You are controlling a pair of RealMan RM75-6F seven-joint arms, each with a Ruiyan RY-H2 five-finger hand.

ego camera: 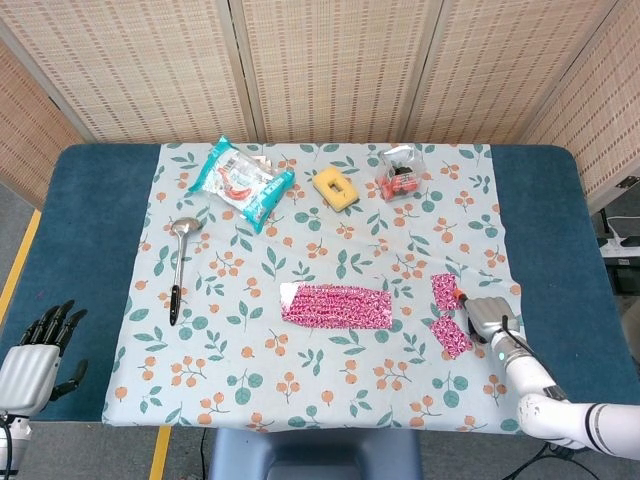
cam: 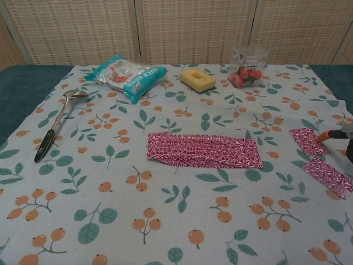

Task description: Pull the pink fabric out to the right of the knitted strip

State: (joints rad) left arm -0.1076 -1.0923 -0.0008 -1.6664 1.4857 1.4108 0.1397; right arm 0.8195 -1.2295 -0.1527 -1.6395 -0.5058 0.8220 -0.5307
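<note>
The knitted strip, pink and white, lies flat in the middle of the floral cloth. The pink fabric now lies well to its right, apart from it, as two separate pieces, one far and one near. My right hand sits at the right edge of the far piece and presses a fingertip on it; most of the hand is cut off in the chest view. My left hand hangs off the table's front left corner, fingers apart, holding nothing.
A spoon lies at the left of the floral cloth. Along the back are a snack bag, a yellow sponge and a packet of red items. Blue table surface borders the cloth on the right.
</note>
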